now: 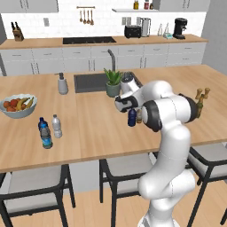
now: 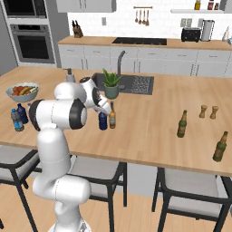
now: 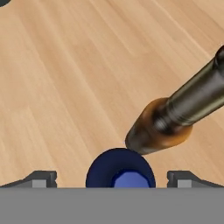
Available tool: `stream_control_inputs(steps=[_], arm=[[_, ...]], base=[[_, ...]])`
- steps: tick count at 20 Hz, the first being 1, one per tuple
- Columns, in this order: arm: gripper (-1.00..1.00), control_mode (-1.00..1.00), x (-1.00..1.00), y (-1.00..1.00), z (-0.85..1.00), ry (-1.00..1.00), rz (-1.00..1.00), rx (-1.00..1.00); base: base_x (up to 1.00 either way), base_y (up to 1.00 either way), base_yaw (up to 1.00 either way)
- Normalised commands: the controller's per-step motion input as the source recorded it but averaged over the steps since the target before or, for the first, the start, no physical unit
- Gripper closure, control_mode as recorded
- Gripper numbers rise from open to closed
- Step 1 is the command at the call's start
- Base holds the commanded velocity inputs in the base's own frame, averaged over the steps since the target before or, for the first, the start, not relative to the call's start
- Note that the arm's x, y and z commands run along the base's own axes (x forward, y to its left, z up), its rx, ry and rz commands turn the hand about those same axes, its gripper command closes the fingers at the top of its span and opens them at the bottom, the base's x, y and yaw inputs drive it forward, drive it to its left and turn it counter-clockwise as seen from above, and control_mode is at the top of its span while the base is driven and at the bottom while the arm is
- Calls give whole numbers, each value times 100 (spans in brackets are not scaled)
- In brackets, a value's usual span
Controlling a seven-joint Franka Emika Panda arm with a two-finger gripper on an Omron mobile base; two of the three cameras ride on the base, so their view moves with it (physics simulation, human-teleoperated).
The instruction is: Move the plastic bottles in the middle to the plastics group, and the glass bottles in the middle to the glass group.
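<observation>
So I'm parked at the wooden table [image 1: 88,128], and the step in hand looks like the grab on the second plastic bottle from the middle. The plastics group already sits over at the table's 9 o'clock side in the left base view: the blue-labelled water bottle [image 1: 45,133] with the clear white-capped bottle [image 1: 56,126] just beside it, near the fruit bowl [image 1: 18,105].

Still in the middle: the squat navy bottle [image 3: 120,169] and the amber bottle [image 3: 162,127], standing just beside each other, amber at about 1 o'clock from the navy one in the hand view. Green glass bottles [image 2: 182,123] are well apart from them, toward 3 o'clock in the right base view.

My gripper [image 3: 112,178] hangs straight above the navy cap, jaws spread as wide as they go, nothing held, one finger tip either side of the bottle.

Next move, I reckon: drop straight down, pinch the navy body without bumping the amber neighbour, then carry it across toward 9 o'clock.
</observation>
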Motion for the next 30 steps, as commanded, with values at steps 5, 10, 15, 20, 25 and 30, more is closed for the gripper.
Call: stream_control_inputs(steps=[5, 10, 15, 20, 25, 30], arm=[[-100, -100, -1, 0, -12, -9, 1, 0], [-100, -100, -3, 0, -8, 0, 0, 0], [100, -100, 0, 0, 0, 0, 0, 0], [100, -100, 0, 0, 0, 0, 0, 0], [100, -100, -8, 0, 1, -2, 0, 1], [100, -100, -35, 42, 33, -5, 26, 2]], base=[[0, 0, 0], [0, 0, 0], [0, 0, 0], [0, 0, 0], [0, 0, 0], [0, 0, 0]])
